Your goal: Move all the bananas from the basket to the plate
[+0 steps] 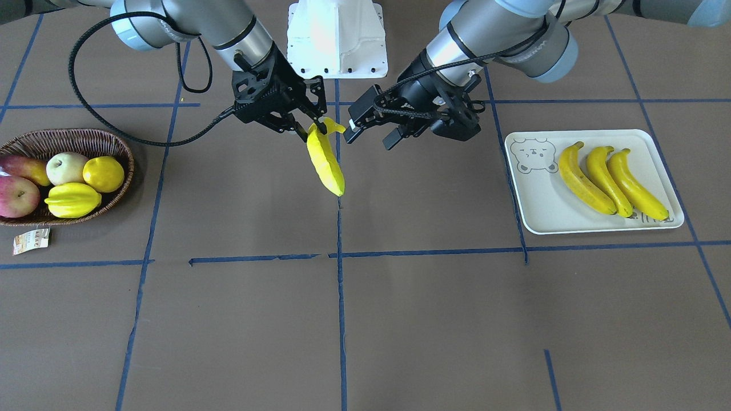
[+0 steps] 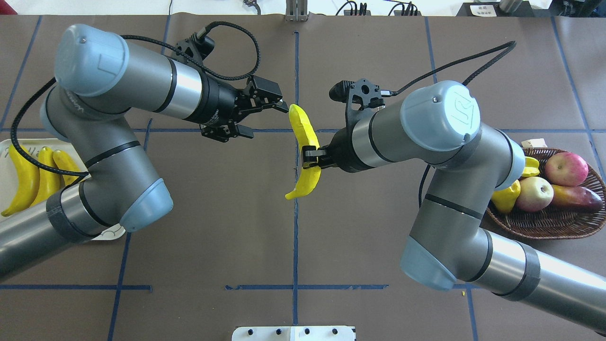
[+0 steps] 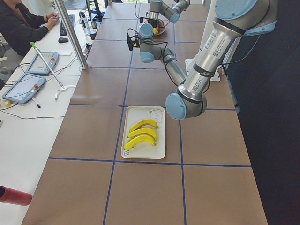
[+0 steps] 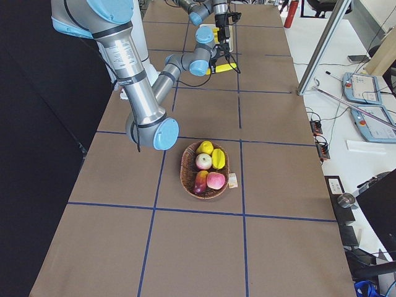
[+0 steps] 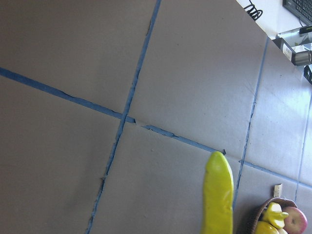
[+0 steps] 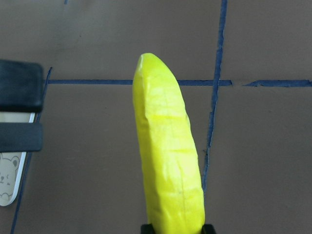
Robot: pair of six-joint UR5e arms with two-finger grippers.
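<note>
Overhead exterior shows one banana [image 2: 305, 137] held in the air above the table's [image 1: 400, 319] middle, over the blue tape line [image 2: 295, 246] that runs down its centre. The right claw [image 2: 310, 160] is clamped across it nearer the stem end, and the longer part points away from the robot. The left claw [image 2: 265, 118] hangs close beside it with its jaws spread wide and nothing between them. In the right wrist view one of the left claw's black fingers [image 6: 19, 92] stands apart from the banana.

Three more bananas [image 1: 605, 180] lie side by side on the plate [image 1: 537, 211], near the table's end on the robot's left. The plate carries a grey bear face [image 1: 532, 155]. Its grey lettering is partly under a banana and too small to read.

The basket [image 1: 68, 135] sits near the opposite end of the table. It holds a lemon [image 1: 103, 173], a starfruit [image 1: 73, 200], apples [image 1: 65, 167] and a reddish fruit. Its paper tag [image 1: 31, 240] lies on the table just beside it, the print too small to read. The robot's white base [image 1: 337, 40] stands at the table's edge between the arms.
</note>
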